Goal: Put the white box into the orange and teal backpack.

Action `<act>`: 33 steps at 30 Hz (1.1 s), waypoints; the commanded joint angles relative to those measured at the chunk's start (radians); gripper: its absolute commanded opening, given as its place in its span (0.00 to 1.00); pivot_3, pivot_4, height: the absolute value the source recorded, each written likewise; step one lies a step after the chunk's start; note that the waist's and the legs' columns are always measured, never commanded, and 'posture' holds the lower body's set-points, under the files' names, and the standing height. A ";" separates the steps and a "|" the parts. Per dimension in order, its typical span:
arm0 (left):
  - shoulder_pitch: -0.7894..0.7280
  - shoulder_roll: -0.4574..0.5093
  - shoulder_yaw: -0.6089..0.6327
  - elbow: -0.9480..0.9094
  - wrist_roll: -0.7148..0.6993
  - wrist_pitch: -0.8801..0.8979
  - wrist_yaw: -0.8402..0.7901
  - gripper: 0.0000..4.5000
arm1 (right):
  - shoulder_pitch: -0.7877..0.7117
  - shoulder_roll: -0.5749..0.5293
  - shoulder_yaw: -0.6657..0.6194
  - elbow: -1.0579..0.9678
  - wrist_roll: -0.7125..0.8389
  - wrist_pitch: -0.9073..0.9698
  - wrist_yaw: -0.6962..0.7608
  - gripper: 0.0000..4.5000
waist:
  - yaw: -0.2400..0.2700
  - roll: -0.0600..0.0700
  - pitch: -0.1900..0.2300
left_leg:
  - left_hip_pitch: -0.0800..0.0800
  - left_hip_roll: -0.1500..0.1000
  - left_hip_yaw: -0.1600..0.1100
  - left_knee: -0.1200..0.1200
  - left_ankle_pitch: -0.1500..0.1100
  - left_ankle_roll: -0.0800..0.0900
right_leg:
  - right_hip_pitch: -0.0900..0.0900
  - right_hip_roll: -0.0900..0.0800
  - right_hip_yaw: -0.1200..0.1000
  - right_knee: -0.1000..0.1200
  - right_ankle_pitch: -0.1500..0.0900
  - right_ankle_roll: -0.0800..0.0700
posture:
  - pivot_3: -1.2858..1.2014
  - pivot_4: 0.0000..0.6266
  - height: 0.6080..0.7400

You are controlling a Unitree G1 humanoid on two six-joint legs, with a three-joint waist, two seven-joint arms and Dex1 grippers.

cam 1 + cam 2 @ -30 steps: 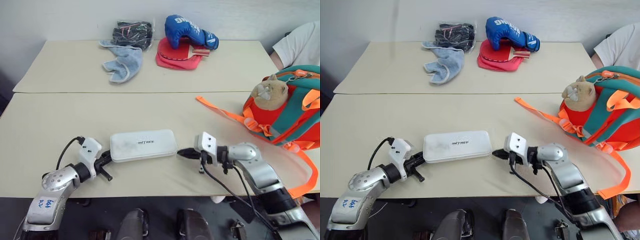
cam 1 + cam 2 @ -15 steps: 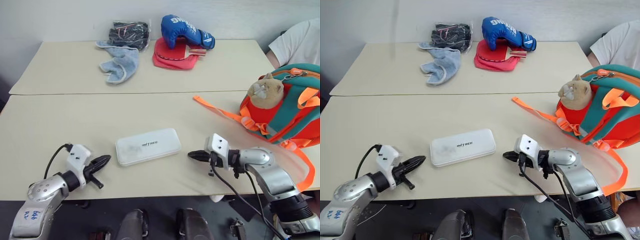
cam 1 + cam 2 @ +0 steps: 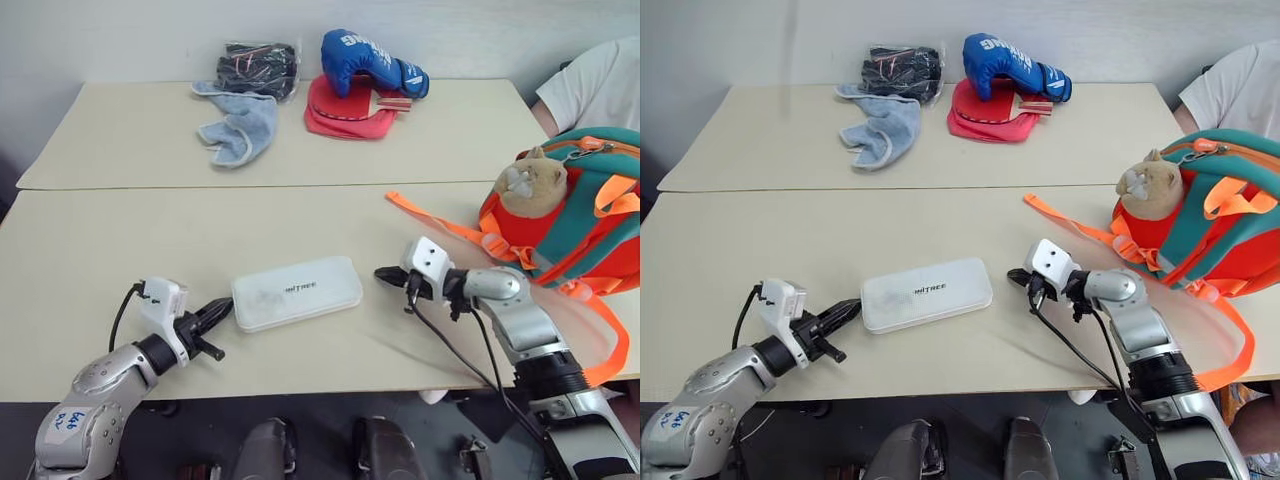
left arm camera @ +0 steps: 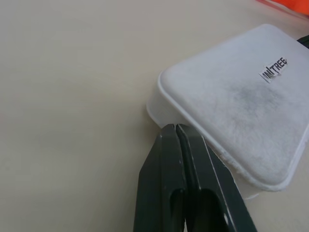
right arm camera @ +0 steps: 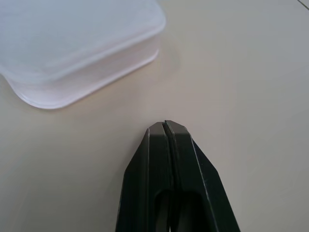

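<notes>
The white box (image 3: pixel 296 292) lies flat on the table (image 3: pixel 120 240) between the two grippers, the left gripper (image 3: pixel 222 308) pinched shut and empty with its tips right at the box's near corner, the right gripper (image 3: pixel 384 273) also closed on nothing just beside the opposite end, and the backpack (image 3: pixel 590 225) sits beyond the right arm.

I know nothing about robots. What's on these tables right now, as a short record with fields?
white box: lies flat on the near table, between both grippers
left gripper: shut, tip at the box's left end
right gripper: shut, a gap from the box's right end
orange and teal backpack: at the table's right edge, tan plush animal on it
far table: pale blue cloth, black bundle, blue boxing glove, red paddle case
person: white sleeve behind the backpack
</notes>
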 commanded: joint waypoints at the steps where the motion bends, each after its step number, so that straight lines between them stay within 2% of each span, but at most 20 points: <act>1: -0.041 0.015 -0.034 0.002 0.016 -0.009 -0.003 0.01 | 0.012 0.020 0.022 -0.065 0.024 0.003 0.033 0.00 | 0.000 0.000 0.000 | 0.000 0.000 0.000 0.000 0.000 0.000 | 0.000 0.000 0.000 0.000 0.000 0.000 | 0.52 0.24 1.00; 6: -0.091 0.050 -0.087 0.002 0.051 -0.024 -0.034 0.01 | 0.053 0.001 0.020 -0.168 0.050 0.057 0.069 0.00 | 0.003 0.000 0.000 | 0.000 0.000 0.000 0.000 0.000 0.000 | 0.000 0.000 0.000 0.000 0.000 0.000 | 0.52 0.24 1.00; 14: -0.110 0.102 -0.177 0.019 0.082 -0.034 -0.112 0.01 | 0.197 -0.107 -0.033 -0.404 0.118 0.188 0.102 0.00 | 0.005 0.000 0.000 | 0.000 0.000 0.000 -0.001 0.000 0.000 | 0.000 -0.001 0.001 -0.001 0.000 0.000 | 0.52 0.24 1.00; 21: -0.131 0.090 -0.193 0.025 0.060 -0.007 -0.127 0.01 | 0.270 -0.192 -0.111 -0.429 0.126 0.210 0.095 0.00 | 0.013 0.000 0.000 | 0.000 0.000 0.000 -0.001 -0.001 -0.001 | 0.000 -0.001 0.002 -0.002 0.000 0.000 | 0.52 0.24 1.00; 24: -0.120 0.088 -0.177 0.016 0.030 0.035 -0.130 0.13 | 0.293 -0.222 -0.137 -0.412 0.119 0.193 0.096 0.00 | 0.017 0.000 0.000 | 0.000 0.000 0.000 -0.001 0.000 0.000 | 0.000 -0.001 0.002 -0.002 0.000 0.000 | 0.52 0.24 1.00; 27: -0.123 0.088 -0.113 0.015 -0.074 0.117 -0.145 0.33 | 0.311 -0.250 -0.166 -0.390 0.123 0.180 0.103 0.00 | 0.024 0.000 0.000 | 0.000 0.000 0.000 -0.001 0.000 0.000 | 0.000 -0.001 0.002 -0.002 0.000 0.000 | 0.52 0.24 1.00; 30: -0.154 0.174 -0.032 0.067 -0.179 0.392 -0.117 0.55 | 0.325 -0.278 -0.199 -0.363 0.129 0.168 0.115 0.00 | 0.026 0.000 0.000 | 0.000 0.000 0.000 0.000 0.000 0.000 | 0.000 -0.001 0.002 -0.001 0.000 0.000 | 0.52 0.24 1.00; 33: -0.237 0.280 0.050 0.176 -0.319 0.646 -0.169 0.74 | 0.327 -0.310 -0.220 -0.318 0.124 0.136 0.132 0.00 | 0.026 0.000 0.000 | 0.000 0.000 -0.001 0.000 0.000 0.000 | 0.000 0.000 0.002 0.000 0.000 0.000 | 0.52 0.24 1.00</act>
